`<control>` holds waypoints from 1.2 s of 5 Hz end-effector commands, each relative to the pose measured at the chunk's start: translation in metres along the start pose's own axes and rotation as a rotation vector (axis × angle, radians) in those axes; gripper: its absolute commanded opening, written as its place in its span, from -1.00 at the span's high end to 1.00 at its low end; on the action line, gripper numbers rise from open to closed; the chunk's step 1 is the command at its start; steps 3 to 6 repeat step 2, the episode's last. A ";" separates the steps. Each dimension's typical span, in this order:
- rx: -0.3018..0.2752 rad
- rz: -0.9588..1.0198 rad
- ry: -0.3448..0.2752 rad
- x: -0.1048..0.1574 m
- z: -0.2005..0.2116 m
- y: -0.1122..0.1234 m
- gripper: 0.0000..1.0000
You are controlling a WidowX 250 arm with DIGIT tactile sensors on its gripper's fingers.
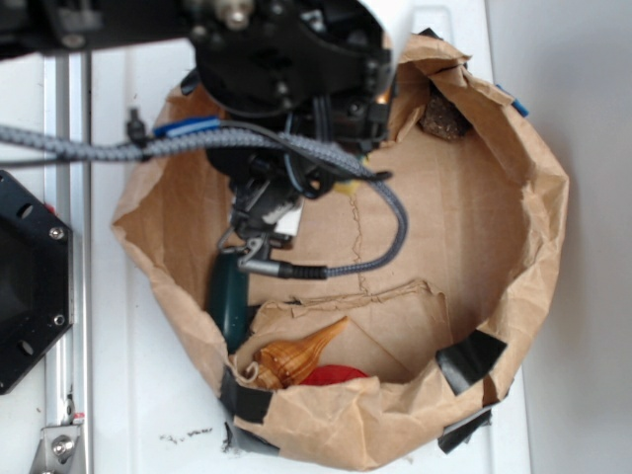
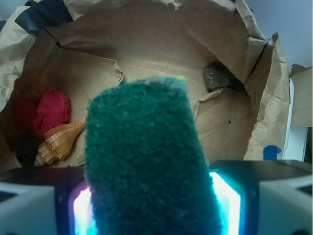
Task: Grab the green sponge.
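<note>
The wrist view is filled by the green sponge [image 2: 142,147], its dark green scouring face towards the camera and a thin yellow edge at its top. My gripper [image 2: 154,200] is shut on it, with a lit finger pad [image 2: 227,196] pressed against each side. From outside, the gripper [image 1: 336,148] is over the back middle of the paper bag [image 1: 513,237], mostly hidden by the arm. Only a small yellow sliver of the sponge [image 1: 348,187] shows beneath it.
Inside the bag lie a dark brown rough lump [image 1: 444,117] at the back right, a smooth dark green object [image 1: 229,296] by the left wall, a tan shell [image 1: 296,354] and a red piece [image 1: 334,375] at the front. A cable [image 1: 385,222] loops over the bag's floor.
</note>
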State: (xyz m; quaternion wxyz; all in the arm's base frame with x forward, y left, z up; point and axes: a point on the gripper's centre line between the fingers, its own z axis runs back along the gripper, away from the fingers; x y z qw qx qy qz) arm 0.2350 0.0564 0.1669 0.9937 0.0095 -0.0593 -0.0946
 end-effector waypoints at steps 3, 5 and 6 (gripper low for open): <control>0.009 -0.058 -0.027 0.010 0.012 -0.010 1.00; 0.009 -0.058 -0.027 0.010 0.012 -0.010 1.00; 0.009 -0.058 -0.027 0.010 0.012 -0.010 1.00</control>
